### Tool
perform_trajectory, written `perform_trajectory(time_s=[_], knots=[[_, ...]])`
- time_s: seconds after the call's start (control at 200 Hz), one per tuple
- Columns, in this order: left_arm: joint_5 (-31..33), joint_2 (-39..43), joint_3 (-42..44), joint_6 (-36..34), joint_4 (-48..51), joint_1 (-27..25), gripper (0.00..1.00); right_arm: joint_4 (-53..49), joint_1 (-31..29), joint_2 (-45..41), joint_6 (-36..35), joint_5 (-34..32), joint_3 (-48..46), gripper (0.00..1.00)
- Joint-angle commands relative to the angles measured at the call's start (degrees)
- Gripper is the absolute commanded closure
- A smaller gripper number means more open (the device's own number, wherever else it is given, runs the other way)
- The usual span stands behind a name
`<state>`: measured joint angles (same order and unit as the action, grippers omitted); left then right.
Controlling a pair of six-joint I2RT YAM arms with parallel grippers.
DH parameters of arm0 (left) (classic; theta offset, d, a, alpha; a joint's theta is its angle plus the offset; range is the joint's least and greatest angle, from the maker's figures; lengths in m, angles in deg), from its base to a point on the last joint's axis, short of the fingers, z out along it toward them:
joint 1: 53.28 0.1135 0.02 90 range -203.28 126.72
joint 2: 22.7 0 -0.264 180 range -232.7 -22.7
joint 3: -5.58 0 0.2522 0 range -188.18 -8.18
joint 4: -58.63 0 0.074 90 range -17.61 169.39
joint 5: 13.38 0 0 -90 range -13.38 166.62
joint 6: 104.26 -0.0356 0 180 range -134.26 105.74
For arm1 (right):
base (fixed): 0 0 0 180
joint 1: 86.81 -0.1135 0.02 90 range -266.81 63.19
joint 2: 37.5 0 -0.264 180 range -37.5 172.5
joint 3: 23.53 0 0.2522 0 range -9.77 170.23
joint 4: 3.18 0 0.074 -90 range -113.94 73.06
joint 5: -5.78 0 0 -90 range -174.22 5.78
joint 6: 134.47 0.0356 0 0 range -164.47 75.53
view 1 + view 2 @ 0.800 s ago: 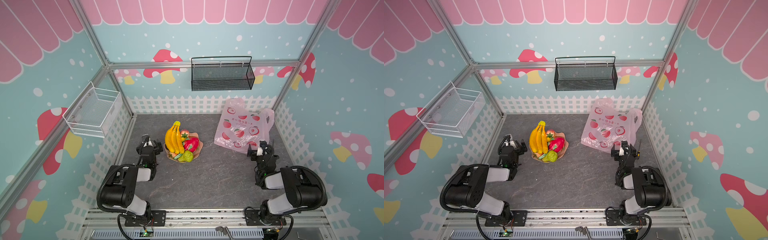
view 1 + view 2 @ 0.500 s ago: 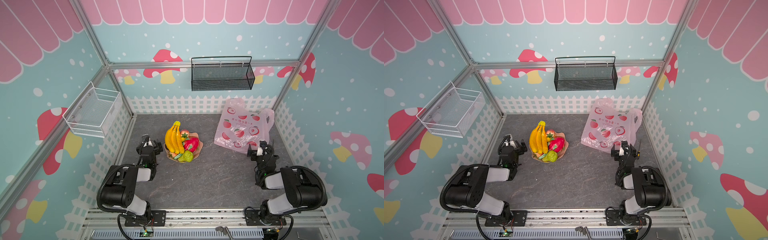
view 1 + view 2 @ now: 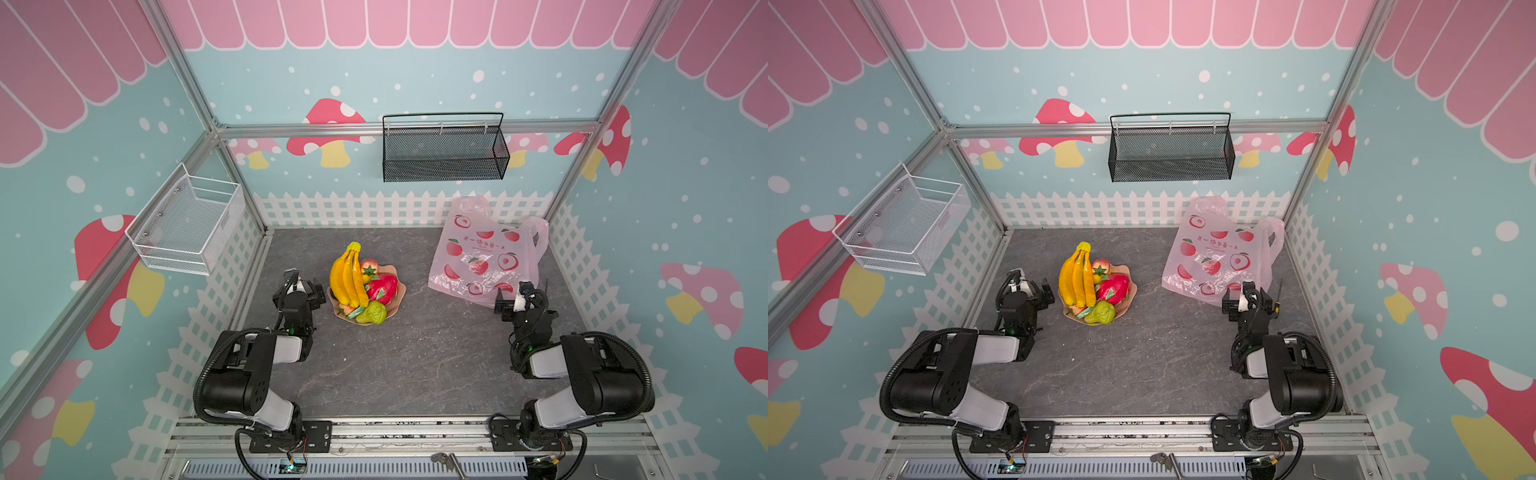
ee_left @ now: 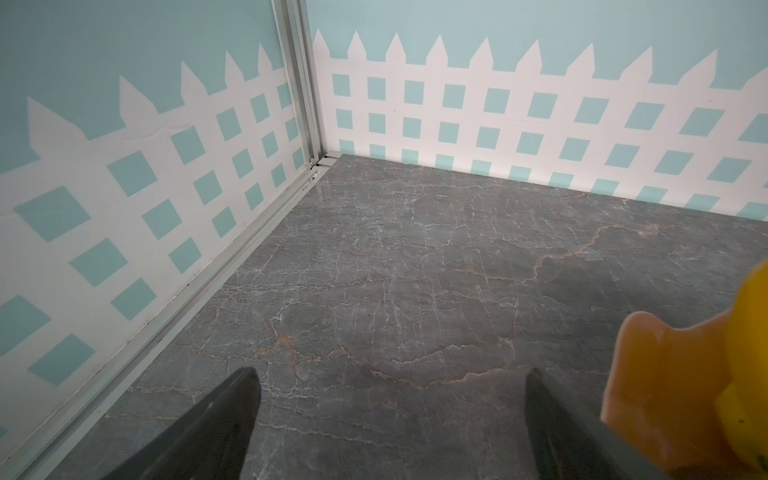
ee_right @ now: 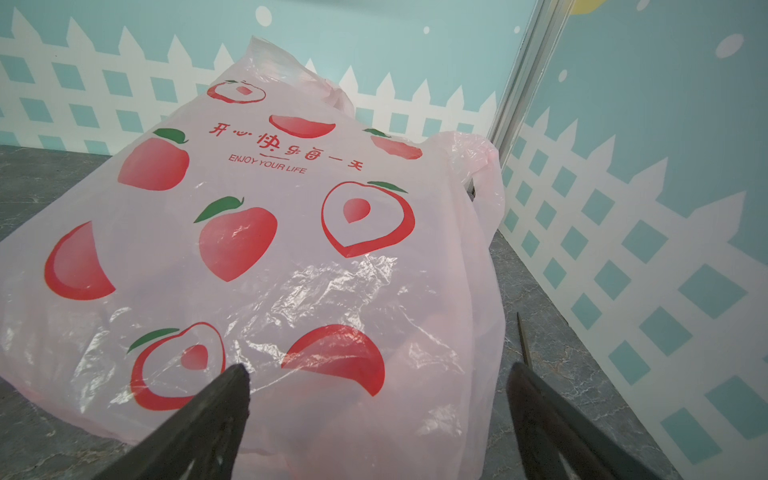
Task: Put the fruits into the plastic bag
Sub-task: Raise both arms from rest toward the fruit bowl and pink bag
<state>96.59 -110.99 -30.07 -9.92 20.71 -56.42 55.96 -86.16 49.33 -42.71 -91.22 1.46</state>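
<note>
Grey marbled tabletop [image 3: 395,365]; the nearest stretch is bare. Left gripper [image 4: 392,372]: jaws wide apart, empty, low over the table just beside the tan dish [image 3: 400,291]. Right gripper [image 5: 378,368]: jaws likewise spread, empty, poised over the near edge of the plastic bag [image 3: 484,253].

Fruits all piled in the dish: pear [image 3: 372,312] nearest, then dragon fruit [image 3: 382,287] and banana bunch [image 3: 348,276], with the peach [image 3: 369,264] behind.

Bag lies flat, well apart from the dish, handles toward the far fence. Mouth looks closed.

Risks, as judged:
- Thin film slips or bunches when pinched, so the mouth never opens.
- Glossy fruit rolls off the pile if a neighbour is nudged.
- Dish drags along with a lift.
</note>
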Motion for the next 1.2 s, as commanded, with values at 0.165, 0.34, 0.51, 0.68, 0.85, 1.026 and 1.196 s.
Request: perform_trajectory(time_s=[0.165,0.34,0.51,0.68,0.85,1.026,1.196], knots=[[0.59,0.22,0.44,0.33,-0.87,-0.20,0.00,1.72,-0.28,0.06,-0.46,0.06,0.26,0.02],[0.52,0.22,0.49,0.35,-0.82,-0.18,0.00,1.54,-0.29,-0.01,-0.49,0.06,0.33,0.03],[0.18,0.37,0.64,0.17,-1.38,-0.16,0.00,1.20,-0.29,-0.20,-0.45,0.14,0.36,0.03],[-2.17,11.32,0.92,-1.60,7.14,-1.08,0.00,-15.21,-0.29,-8.93,0.56,0.00,5.30,0.03],[-0.88,24.23,-0.28,1.82,19.10,-1.00,0.00,-31.12,-0.28,-23.51,3.26,1.18,6.90,0.03],[-3.43,35.00,-6.64,11.12,38.63,-1.13,0.00,-51.77,-0.30,-33.99,8.01,2.68,13.66,0.03],[-13.01,39.05,-15.70,18.46,55.39,-1.27,0.00,-67.93,-0.14,-33.72,13.77,6.77,22.11,0.03]])
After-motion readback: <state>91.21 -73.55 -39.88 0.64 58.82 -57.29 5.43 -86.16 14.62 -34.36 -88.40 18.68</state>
